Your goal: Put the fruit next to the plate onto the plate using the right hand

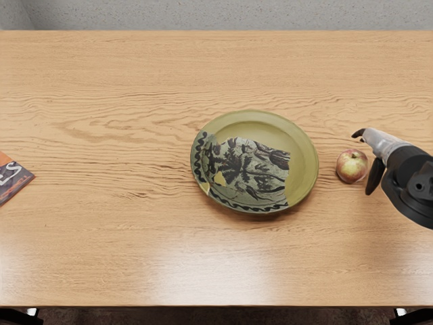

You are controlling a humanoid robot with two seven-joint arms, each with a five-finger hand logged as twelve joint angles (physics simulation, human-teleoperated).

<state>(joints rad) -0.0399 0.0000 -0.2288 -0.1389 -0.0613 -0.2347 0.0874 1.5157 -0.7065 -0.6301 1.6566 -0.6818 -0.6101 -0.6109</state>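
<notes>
At the near edge, the wooden table (135,257) ends over a dark floor, and small dark shapes show under its two front corners. The tabletop is pale wood with a wavy grain and a soft sheen along the near side.

A little further in, at the left edge, the corner of a magazine (10,177) lies flat on the wood, with a dark and orange cover and most of it cut off by the frame. It lies well apart from everything else.

At about the same depth on the right, the right hand (398,168) comes in from the right edge as a dark rounded body with a grey part on top. Its fingers (374,177) are spread and hold nothing: one dark finger points down just beside the apple (352,166), and a grey one reaches out above and to the right of the fruit. Whether the dark finger touches the apple's skin cannot be told.

The apple, red and yellow, stands on the bare table just right of the plate (306,154), near its rim but not on it. The plate lies flat at the table's middle, olive green with a dark leafy pattern and a wavy border on its left side.

Beyond the table's far edge runs a grey wall (216,13)
</notes>
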